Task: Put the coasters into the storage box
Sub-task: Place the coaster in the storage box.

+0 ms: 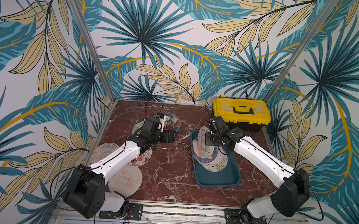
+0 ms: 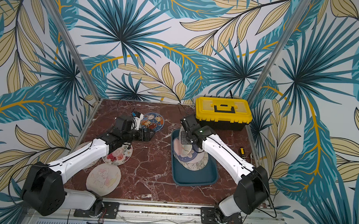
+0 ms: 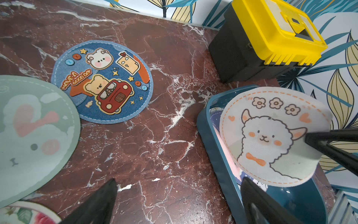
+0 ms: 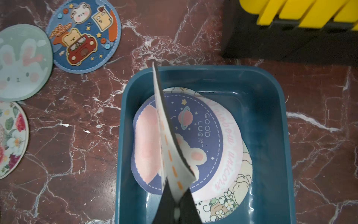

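Teal box (image 4: 267,135) below the right gripper (image 4: 176,195) already holds at least three flat coasters (image 4: 203,124), those jaws pinch a cream coaster (image 3: 271,135) on edge above them, and about five loose coasters (image 3: 102,81) wait near the left gripper (image 3: 179,179), whose jaws stand spread and empty.

Looks like a robot test booth in a lab, not a home. The left robot arm (image 1: 116,157) & right robot arm (image 1: 261,158) are fixed w/ screws to a metal rail (image 1: 179,211) at the front. Bare metal posts (image 1: 88,40) stand at the back corners, w/ leaf-paper walls (image 1: 178,42) on 3 sides, like a small box room. The table top (image 1: 170,180) has a red stone look. A yellow toolbox (image 1: 241,112) sits in the back corner.
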Tool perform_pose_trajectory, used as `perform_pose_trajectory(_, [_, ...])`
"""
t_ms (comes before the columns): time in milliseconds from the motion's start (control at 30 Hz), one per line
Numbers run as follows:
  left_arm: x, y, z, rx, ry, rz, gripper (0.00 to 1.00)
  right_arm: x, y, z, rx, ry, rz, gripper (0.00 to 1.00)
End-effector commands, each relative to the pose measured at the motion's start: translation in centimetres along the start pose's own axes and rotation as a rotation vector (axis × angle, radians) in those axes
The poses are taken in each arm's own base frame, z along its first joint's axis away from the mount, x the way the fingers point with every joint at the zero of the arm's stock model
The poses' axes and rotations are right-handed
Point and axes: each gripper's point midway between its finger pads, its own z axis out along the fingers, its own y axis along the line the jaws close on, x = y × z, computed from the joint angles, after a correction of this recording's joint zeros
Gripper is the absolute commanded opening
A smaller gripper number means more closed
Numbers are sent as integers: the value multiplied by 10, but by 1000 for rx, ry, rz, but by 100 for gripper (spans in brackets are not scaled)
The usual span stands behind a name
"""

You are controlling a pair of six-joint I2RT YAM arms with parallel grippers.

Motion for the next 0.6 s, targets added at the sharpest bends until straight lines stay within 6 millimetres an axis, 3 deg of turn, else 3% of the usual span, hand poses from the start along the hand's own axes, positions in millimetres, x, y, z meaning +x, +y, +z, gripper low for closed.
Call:
perform_pose_trajectory(0, [-24, -8, -1, 21, -53, 10, 100, 6, -16, 15, 36, 17, 69, 0])
perform_pose_trajectory(267, [-21, -4, 3, 5, -43, 10, 100, 33, -41, 48, 141, 127, 80, 0])
perform_pose_trajectory(567, [-19, 1, 4, -12, -42, 8, 100, 52, -49, 78, 214, 212, 50, 0])
